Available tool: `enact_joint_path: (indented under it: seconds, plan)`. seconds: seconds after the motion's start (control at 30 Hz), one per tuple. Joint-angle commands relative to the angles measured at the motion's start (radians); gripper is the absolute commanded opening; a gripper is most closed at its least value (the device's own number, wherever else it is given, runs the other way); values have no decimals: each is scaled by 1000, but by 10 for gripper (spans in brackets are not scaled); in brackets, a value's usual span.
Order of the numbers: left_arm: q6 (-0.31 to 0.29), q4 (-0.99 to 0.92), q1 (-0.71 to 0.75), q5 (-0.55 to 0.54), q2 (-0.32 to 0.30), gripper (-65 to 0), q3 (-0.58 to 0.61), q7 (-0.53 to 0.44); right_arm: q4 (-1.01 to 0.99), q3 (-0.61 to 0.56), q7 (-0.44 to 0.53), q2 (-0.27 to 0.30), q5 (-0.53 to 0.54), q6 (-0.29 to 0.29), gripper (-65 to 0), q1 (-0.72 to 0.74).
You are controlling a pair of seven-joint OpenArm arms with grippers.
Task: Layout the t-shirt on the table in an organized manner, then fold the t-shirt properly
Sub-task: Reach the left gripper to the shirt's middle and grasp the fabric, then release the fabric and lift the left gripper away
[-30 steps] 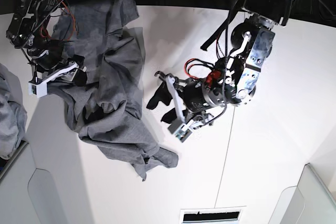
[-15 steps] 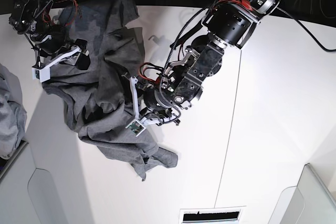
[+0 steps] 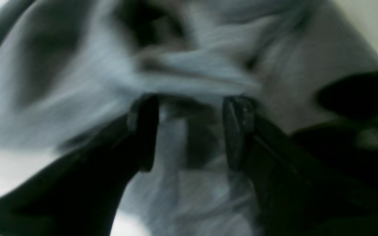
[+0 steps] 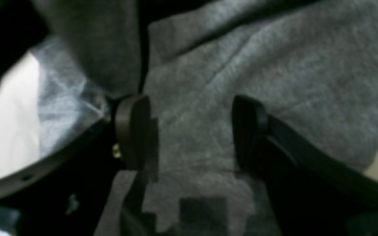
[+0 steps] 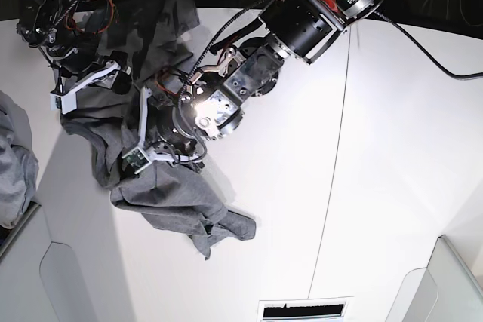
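Both sets of jaws stand parted, nothing clamped. The left gripper point(image 3: 189, 131) hovers over a raised fold of the t-shirt point(image 5: 158, 186), cloth showing between its pads but not pinched; blur hides whether they touch it. The right gripper point(image 4: 189, 131) sits low over flat grey fabric, likewise straddling it without grip. The shirt lies bunched on the bench point(image 5: 377, 186) toward the base view's left, its lower edge trailing toward the near side. Judgement: each arm is placed over a separate part of the heap to take two holds and spread it. A paler cloth heap point(image 5: 13, 164) lies at the edge.
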Motion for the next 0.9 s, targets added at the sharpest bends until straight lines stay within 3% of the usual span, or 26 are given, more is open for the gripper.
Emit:
enact_joint_path:
  seconds: [0.0,0.1,0.17,0.4,0.47,0.53,0.67,0.87]
  plan:
    - [-23,16,-24,-5,18,-336,20,-43,8,2,-5,6,-5,7,-262,-3]
    - [-114,16,-24,-5,18,-336,80,-102,9,2,-5,6,-5,8,-262,-21]
    - [-132,16,-27,-5,18,-336,100,-108,9,2,-6,6,3,8,-262,-29]
    - [-128,69,-88,-10,18,-336,2,26,19,2,15,32,79,39,-262,-31]
    - [-161,145,-88,-23,18,-336,-62,65,44,2,16,39,111,42,-262,-30]
    - [-210,234,-88,-118,16,-336,-115,119,84,2,12,37,129,43,-262,-28]
    - [-256,338,-82,-273,-106,-336,-200,158,153,2,-6,38,158,77,-262,-23]
    - [-255,340,-19,-294,-219,-336,-256,134,162,-4,3,33,224,98,-262,-3]
